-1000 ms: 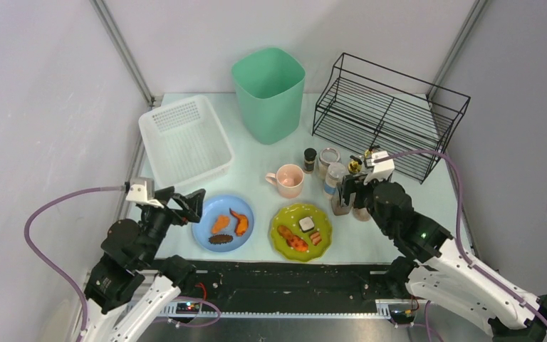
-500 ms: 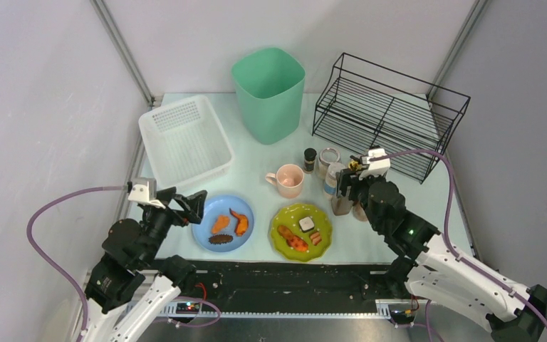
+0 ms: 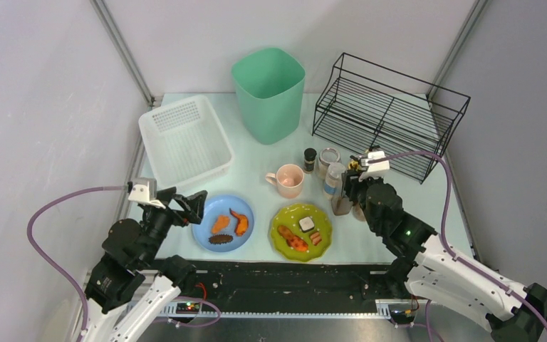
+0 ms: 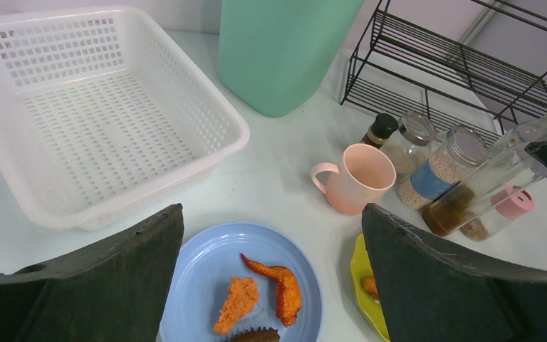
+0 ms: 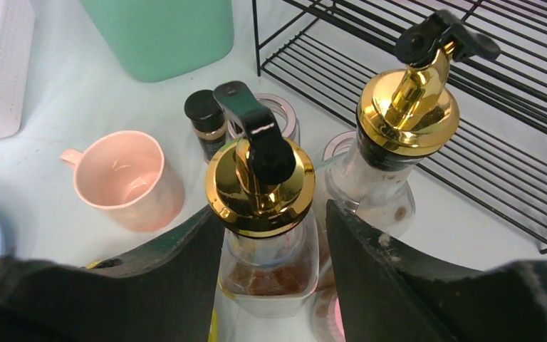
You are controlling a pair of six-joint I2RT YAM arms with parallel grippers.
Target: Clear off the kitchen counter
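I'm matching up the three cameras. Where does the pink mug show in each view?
Top external: pink mug near the middle of the counter.
Left wrist: pink mug right of centre, left of the blue-label jar.
Right wrist: pink mug at left, beside the gold-capped bottle.
Shared landmark: the green bin, behind the mug in all three.

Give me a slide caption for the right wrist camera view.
Right tool straddles a gold-capped bottle beside a pink mug on the counter.
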